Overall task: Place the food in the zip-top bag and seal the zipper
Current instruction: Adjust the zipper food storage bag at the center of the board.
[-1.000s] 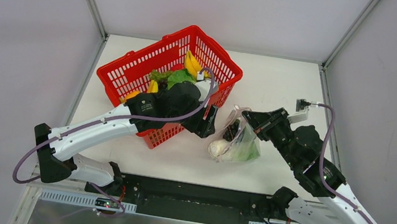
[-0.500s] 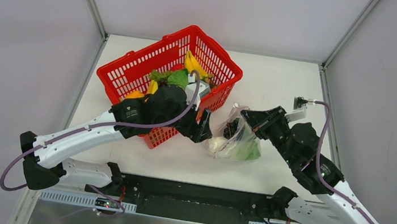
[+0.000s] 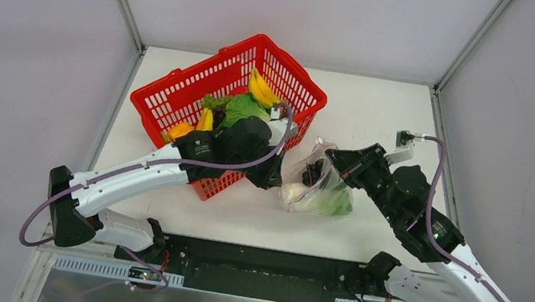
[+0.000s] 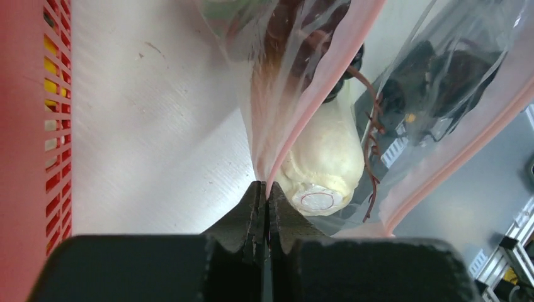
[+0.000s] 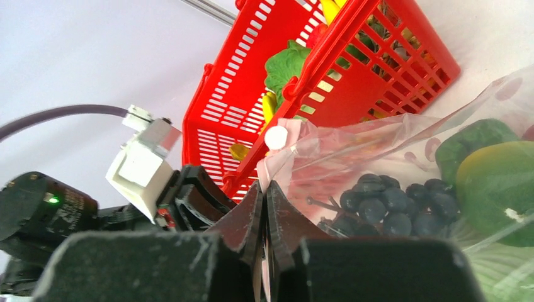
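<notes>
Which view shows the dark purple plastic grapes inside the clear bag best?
Right wrist: the dark purple plastic grapes sit close, berries distinct. Left wrist shows mostly their brown stem; top external, only a dark blob.

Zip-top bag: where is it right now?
In the top view, the zip-top bag sits on the table just right of the red basket, gripped by the left gripper and right gripper.

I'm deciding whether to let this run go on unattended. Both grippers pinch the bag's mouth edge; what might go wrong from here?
1. The left gripper nips only a sliver of the zipper; it could slip out when pulled against the right gripper.
2. The white cabbage lies near the mouth of the zip-top bag and might block the seal.
3. Bananas sit in the red basket; sealing now would leave food out.
</notes>
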Robot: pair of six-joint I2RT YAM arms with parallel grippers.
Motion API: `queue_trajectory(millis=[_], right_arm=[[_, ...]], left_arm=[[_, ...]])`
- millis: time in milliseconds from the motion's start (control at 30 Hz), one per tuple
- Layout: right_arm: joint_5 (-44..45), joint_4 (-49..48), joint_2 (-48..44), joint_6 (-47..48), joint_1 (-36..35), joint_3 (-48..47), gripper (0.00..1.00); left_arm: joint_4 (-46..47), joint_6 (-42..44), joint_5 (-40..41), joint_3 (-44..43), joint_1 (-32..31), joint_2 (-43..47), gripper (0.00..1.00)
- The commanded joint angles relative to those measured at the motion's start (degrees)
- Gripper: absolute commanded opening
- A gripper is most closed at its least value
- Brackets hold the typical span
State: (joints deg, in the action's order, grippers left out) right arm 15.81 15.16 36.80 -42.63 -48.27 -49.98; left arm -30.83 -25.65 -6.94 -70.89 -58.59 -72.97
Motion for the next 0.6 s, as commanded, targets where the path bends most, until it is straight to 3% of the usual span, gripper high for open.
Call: queue_trajectory(millis=[0,200,333,567], right_arm=[[1.3,-0.7,-0.9,5.4,-0.2,-4.4,0.05],[-1.8,6.6,-0.4,16.7,-0.2,-8.9,0.05],[-6.7,7.7,-2.2,20.1,-0.2,-10.4,0.05],[3.1,12.7,-3.1,17.4,-0.2,-12.0,0.07]], left_arm=[[0.6,-0.7,5.1,-4.1,-0.6,1.3,0.0],[4.1,-2.1,8.9,-9.5,-0.5,1.7,0.0],[2.8,-2.5,5.6,-17.0,-0.4,-3.0,0.0],[5.9,-6.4,-4.1,-21.2,-0.5,-7.5,0.0]])
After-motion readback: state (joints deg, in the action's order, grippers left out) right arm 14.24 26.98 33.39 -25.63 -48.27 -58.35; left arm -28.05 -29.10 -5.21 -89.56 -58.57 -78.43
